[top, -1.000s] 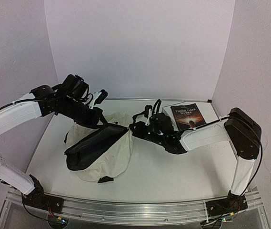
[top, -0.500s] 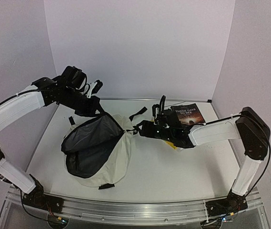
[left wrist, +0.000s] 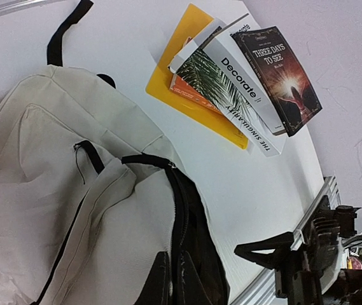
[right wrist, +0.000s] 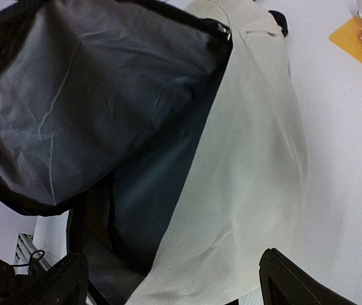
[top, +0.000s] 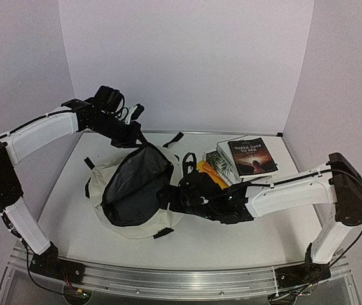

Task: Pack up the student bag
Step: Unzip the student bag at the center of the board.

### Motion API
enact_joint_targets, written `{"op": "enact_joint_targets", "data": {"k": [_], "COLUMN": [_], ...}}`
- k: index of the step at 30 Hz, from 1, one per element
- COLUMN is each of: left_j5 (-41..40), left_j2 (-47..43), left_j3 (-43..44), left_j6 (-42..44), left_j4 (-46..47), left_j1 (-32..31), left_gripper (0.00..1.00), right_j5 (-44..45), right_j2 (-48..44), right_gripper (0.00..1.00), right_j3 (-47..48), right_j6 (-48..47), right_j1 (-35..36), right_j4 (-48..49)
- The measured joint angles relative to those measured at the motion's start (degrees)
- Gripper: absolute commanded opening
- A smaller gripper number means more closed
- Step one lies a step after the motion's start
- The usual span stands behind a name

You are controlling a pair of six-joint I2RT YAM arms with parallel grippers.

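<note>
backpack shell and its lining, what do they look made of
The backpack shell looks like cream woven cloth, maybe canvas, matte with soft creases. The lining looks like thin black synthetic, perhaps nylon: faint sheen on its wrinkles.

**Top view:** the whole table (top: pixel 250 235) is taken in from above and behind the near edge, facing the far wall, with the left arm (top: pixel 41 133) and right arm (top: pixel 289 190) fully framed.

**Left wrist view:** the scene is looked down on from the far left, facing right. The backpack (left wrist: pixel 53 190) and the books (left wrist: pixel 250 82) are seen closely.

**Right wrist view:** the frame is filled from very near by the backpack's open mouth, faced leftward.

The backpack is shared by all three views, the books clearly by the first two.
</note>
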Motion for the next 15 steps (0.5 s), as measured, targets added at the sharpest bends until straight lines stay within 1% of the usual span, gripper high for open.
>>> {"op": "enact_joint_targets", "data": {"k": [2, 3, 6, 7, 8, 10, 11, 15], "left_j5": [0.5, 0.7, 1.0, 1.0, 1.0, 1.4, 1.8, 4.2], "left_j2": [0.3, 0.4, 0.5, 0.6, 0.7, 1.1, 1.4, 4.5], "left_j3": [0.0, 0.0, 0.0, 0.0, 0.0, 0.0, 0.0, 1.8], "left_j6": [0.1, 0.1, 0.1, 0.1, 0.1, 0.1, 0.1, -0.5], "left_j4": [0.6, 0.7, 1.3, 1.6, 1.7, 1.9, 2.2, 2.6], "left_j1": [0.1, 0.2, 0.6, 0.9, 1.3, 2.7, 3.6, 9.5], "left_gripper": [0.0, 0.0, 0.0, 0.0, 0.0, 0.0, 0.0, 0.0], "right_j5": [0.4, 0.7, 2.0, 2.5, 2.9, 3.9, 4.3, 3.7], "right_j2": [2.2, 3.5, 7.5, 8.3, 8.8, 9.0, 9.0, 8.7], "right_gripper": [0.88, 0.8, 0.43, 0.29, 0.19, 0.04, 0.0, 0.0], "right_j3": [1.5, 2.3, 4.9, 5.2, 5.2, 5.0, 5.0, 4.0], "right_j6": [1.4, 1.9, 3.4, 4.1, 4.6, 5.5, 6.2, 5.9], "right_j1": [0.2, 0.2, 0.1, 0.1, 0.1, -0.1, -0.3, -3.2], "right_j4": [-1.2, -2.0, -4.5, -5.3, -6.1, -7.7, -7.8, -7.6]}}
